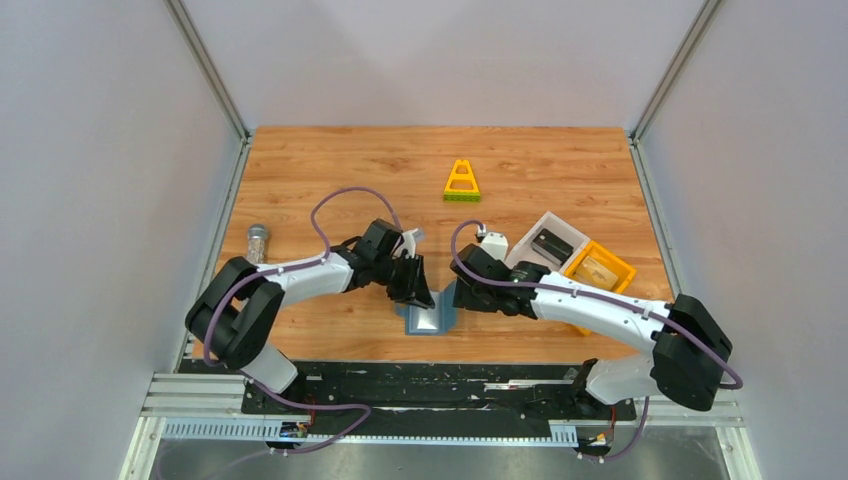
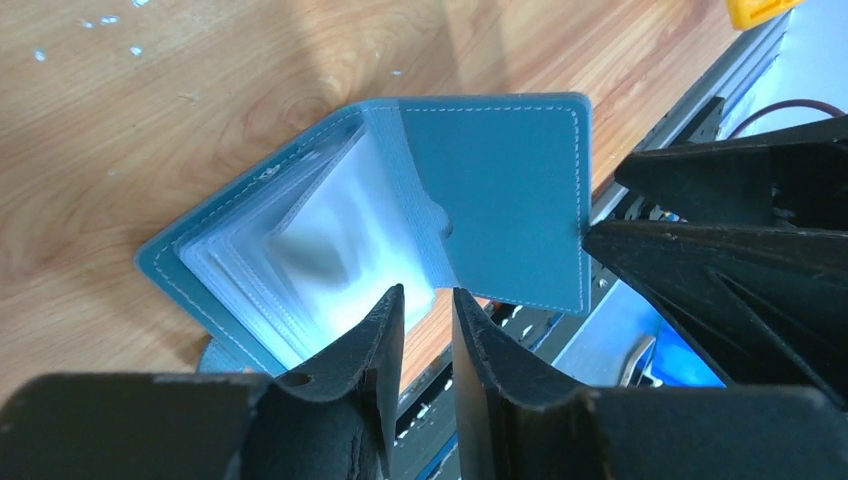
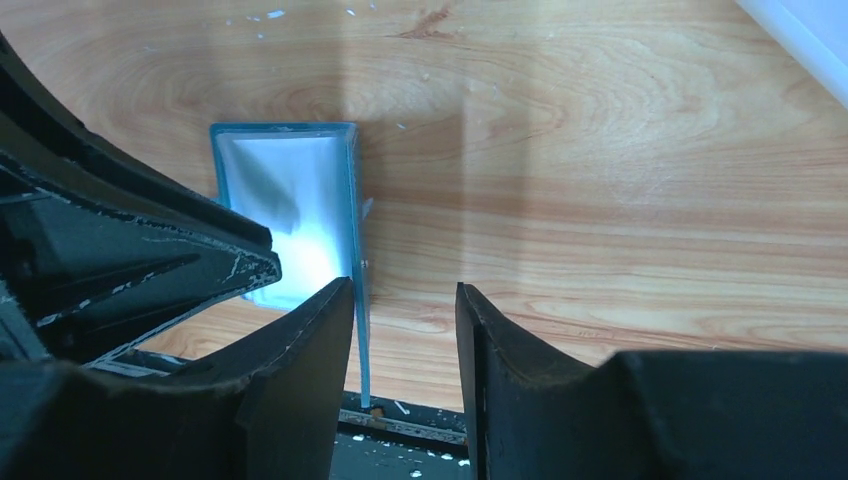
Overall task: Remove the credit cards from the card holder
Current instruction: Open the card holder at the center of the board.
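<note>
The card holder (image 1: 427, 320) lies open on the wood near the front edge, a slate-blue wallet. Its clear sleeves (image 2: 300, 260) fan out and one cover panel (image 2: 510, 200) stands raised. A dark blur shows behind the top sleeve; I cannot tell whether it is one of the credit cards. My left gripper (image 2: 428, 305) hovers over the sleeves, open by a narrow gap with nothing in it. My right gripper (image 3: 405, 300) is open, and the raised cover's edge (image 3: 358, 250) stands between its fingers, close against the left one.
A white bin (image 1: 545, 245) holding a dark flat rectangle and a yellow bin (image 1: 600, 268) sit at the right. A yellow triangular frame (image 1: 462, 181) stands farther back. A small jar (image 1: 257, 241) is at the left edge. The black rail (image 1: 430, 380) runs just in front of the wallet.
</note>
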